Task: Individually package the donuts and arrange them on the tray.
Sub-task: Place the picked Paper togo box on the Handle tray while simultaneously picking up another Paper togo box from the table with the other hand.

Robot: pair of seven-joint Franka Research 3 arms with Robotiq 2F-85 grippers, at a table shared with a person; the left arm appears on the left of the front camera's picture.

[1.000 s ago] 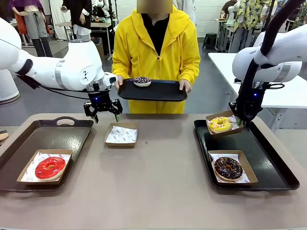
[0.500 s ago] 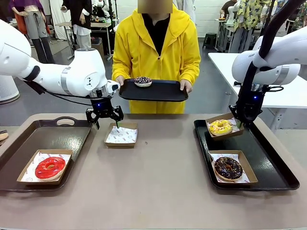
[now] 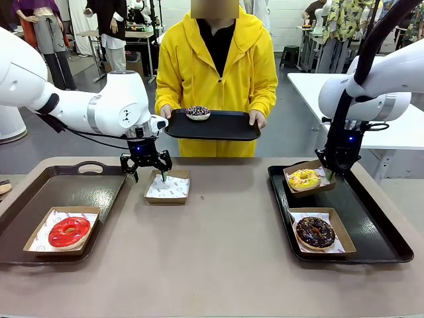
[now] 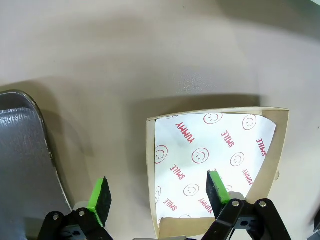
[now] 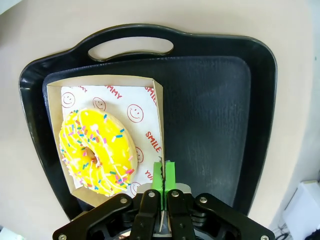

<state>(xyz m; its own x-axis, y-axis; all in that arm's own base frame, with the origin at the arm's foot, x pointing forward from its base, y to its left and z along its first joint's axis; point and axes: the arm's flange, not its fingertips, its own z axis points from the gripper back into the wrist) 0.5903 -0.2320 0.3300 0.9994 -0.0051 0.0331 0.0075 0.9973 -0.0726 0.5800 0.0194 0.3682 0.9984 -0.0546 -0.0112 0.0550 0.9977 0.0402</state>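
My left gripper [image 3: 146,172] hangs open just over the left wall of an empty paper-lined box [image 3: 167,187] on the table. In the left wrist view one green pad [image 4: 216,185] is over the box [image 4: 215,150] and the other is outside it. My right gripper [image 3: 329,173] is shut on the wall of a box holding the yellow donut [image 3: 304,177], tilted low over the right tray [image 3: 371,232]; the right wrist view shows the donut [image 5: 97,150] beside the gripper [image 5: 164,172]. A chocolate donut [image 3: 315,231] sits boxed on that tray. The red donut [image 3: 69,231] is boxed on the left tray [image 3: 73,185].
A person in yellow stands at the far side, both hands holding a black tray [image 3: 218,127] with a purple-white sprinkled donut [image 3: 197,112]. The left tray's rim [image 4: 30,150] lies close beside the empty box. Bare table stretches across the middle and front.
My left gripper has come down and rightwards onto the empty box's wall. My right gripper has lowered the yellow donut's box towards the right tray.
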